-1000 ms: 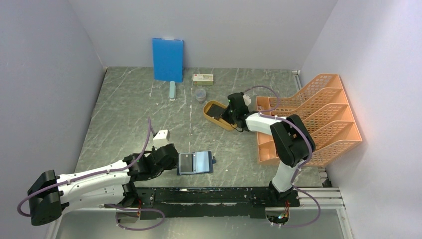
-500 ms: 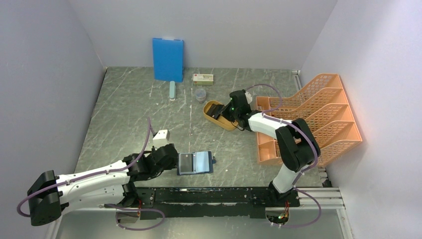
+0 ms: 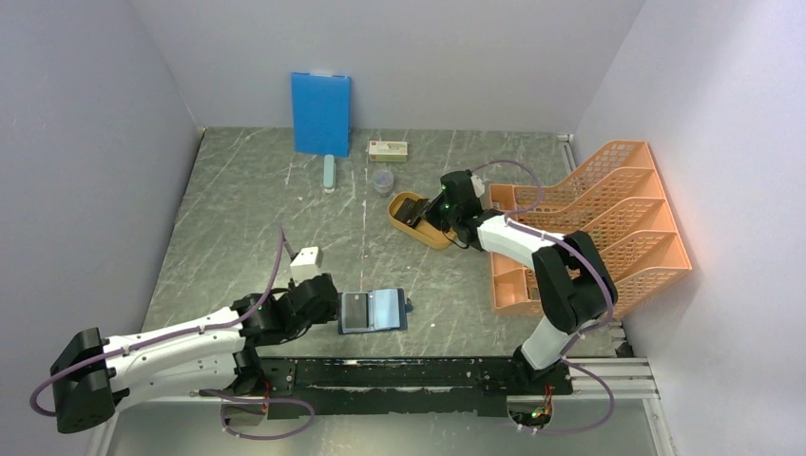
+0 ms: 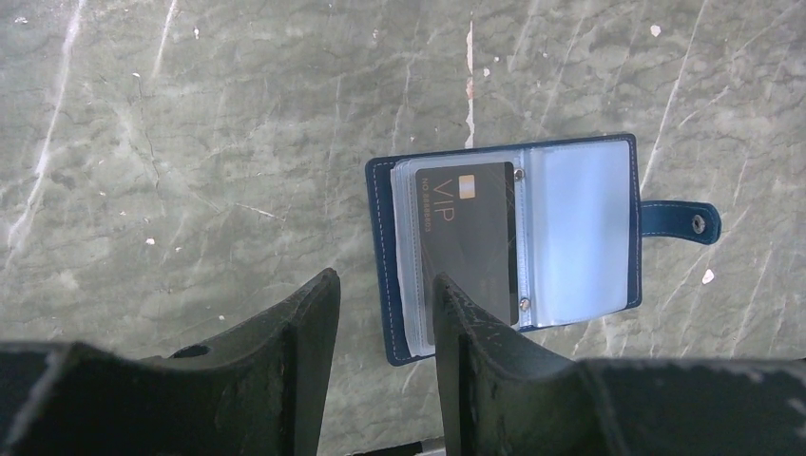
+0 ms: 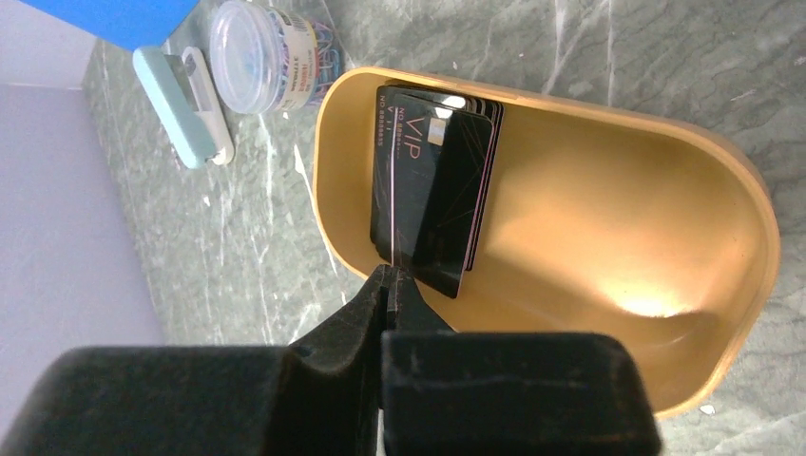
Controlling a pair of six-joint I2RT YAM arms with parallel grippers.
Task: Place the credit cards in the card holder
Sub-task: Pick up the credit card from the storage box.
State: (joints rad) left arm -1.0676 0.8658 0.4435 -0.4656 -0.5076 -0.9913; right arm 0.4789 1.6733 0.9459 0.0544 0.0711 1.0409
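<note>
The navy card holder (image 3: 374, 310) lies open on the table near the front, with a black VIP card (image 4: 470, 237) in its left sleeve and its clasp tab (image 4: 680, 218) to the right. My left gripper (image 4: 385, 280) is open and empty, and its tips sit at the card holder's (image 4: 580, 233) left edge. Black credit cards (image 5: 437, 190) are stacked in the yellow-orange oval tray (image 5: 618, 190). My right gripper (image 5: 392, 274) is shut on the edge of one black card (image 5: 393, 249), seen edge-on over the stack. In the top view it (image 3: 430, 215) is over the tray (image 3: 432, 237).
An orange file rack (image 3: 599, 228) stands right of the tray. A clip jar (image 5: 261, 52), a pale teal stapler-like item (image 5: 185, 104), a small box (image 3: 388, 149) and a blue board (image 3: 320, 112) are at the back. A white cube (image 3: 307, 261) is mounted on the left arm's wrist.
My right wrist has risen slightly over the tray. The left arm and the card holder have hardly moved.
</note>
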